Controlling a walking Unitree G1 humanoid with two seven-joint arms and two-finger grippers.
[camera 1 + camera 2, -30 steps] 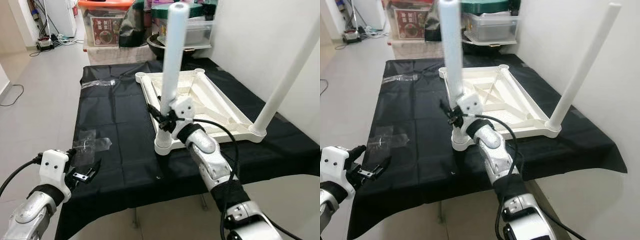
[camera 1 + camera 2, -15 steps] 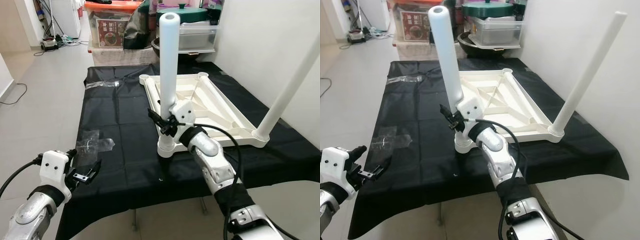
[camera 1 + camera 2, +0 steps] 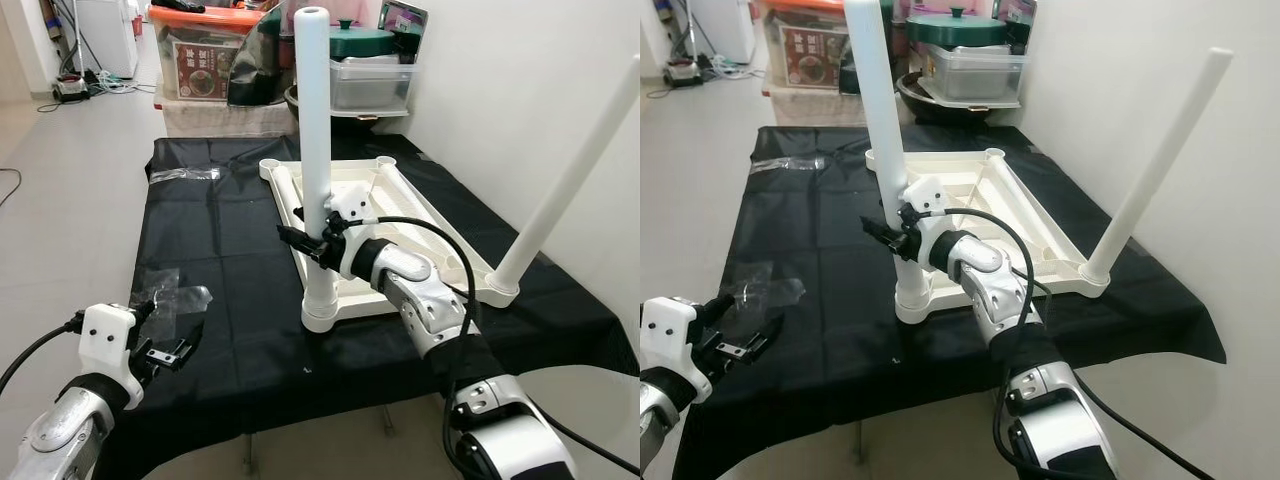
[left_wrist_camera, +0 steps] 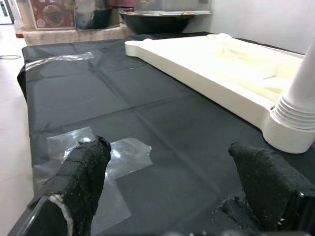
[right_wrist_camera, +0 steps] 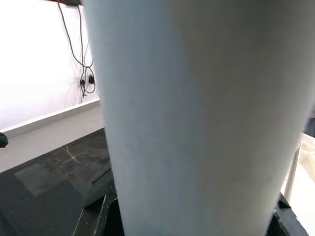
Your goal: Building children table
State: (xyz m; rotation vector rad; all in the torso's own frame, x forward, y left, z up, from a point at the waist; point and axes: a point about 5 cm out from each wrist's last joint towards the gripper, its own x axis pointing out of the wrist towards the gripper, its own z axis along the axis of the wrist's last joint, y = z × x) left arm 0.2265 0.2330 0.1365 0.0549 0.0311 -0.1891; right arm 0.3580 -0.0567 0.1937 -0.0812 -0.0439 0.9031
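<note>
A white table top (image 3: 400,196) lies upside down on the black-covered table (image 3: 220,230). At its near left corner a white leg (image 3: 312,120) stands upright in its socket (image 3: 322,312). My right gripper (image 3: 312,244) is shut around this leg low down, and the leg (image 5: 187,118) looms close in the right wrist view. A second white leg (image 3: 570,180) rises slanted from the near right corner. My left gripper (image 3: 165,345) hovers open at the table's near left edge with nothing between its fingers (image 4: 83,167).
Crumpled clear plastic (image 3: 170,295) lies on the cloth in front of the left gripper, and another strip (image 3: 185,173) lies at the far left. Storage boxes and pots (image 3: 350,60) are stacked behind the table. A white wall (image 3: 520,80) runs along the right.
The camera has shifted. The leg in my right gripper has gone from slightly tilted to upright, with the gripper still around it. My left gripper stays open in the same place.
</note>
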